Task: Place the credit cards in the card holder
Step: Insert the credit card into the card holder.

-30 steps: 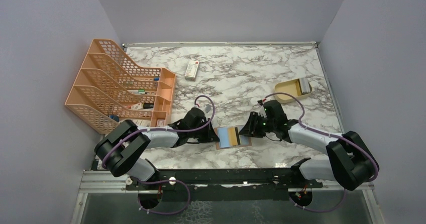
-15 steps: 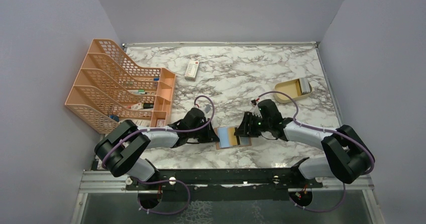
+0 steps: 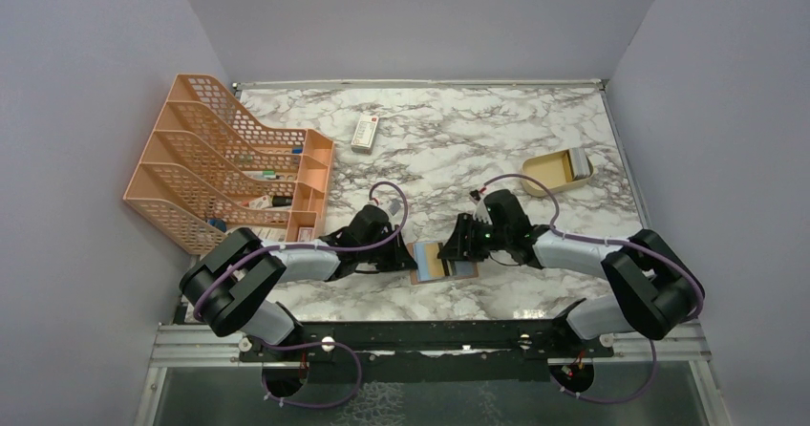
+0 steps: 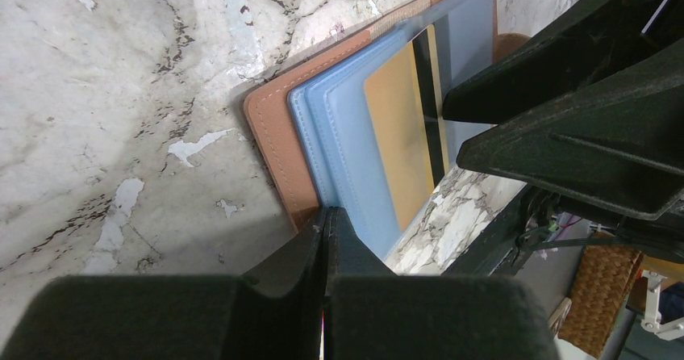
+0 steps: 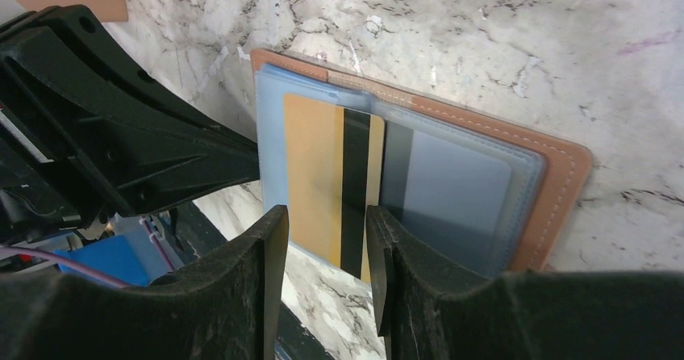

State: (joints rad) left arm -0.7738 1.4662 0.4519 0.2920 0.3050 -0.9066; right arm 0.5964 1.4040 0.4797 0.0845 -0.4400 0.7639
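Note:
The brown card holder (image 3: 465,271) lies open near the front edge, with pale blue sleeves inside. It also shows in the left wrist view (image 4: 278,146) and the right wrist view (image 5: 556,182). A gold-yellow card with a black stripe (image 5: 310,166) sits partly in a sleeve and also shows in the left wrist view (image 4: 399,134). A grey card (image 5: 452,198) lies beside it under the sleeve. My left gripper (image 3: 409,259) (image 4: 325,212) is shut, with its tips on the holder's left edge. My right gripper (image 3: 457,249) (image 5: 327,215) is open just over the gold card's outer end.
An orange mesh file rack (image 3: 224,163) stands at the left. A white remote-like item (image 3: 365,132) lies at the back. A tan shallow box (image 3: 549,173) at the right holds a grey card-like piece (image 3: 579,163). The table's front edge runs just below the holder.
My right gripper has moved left over the card holder, and now covers more of it. The left arm has not moved.

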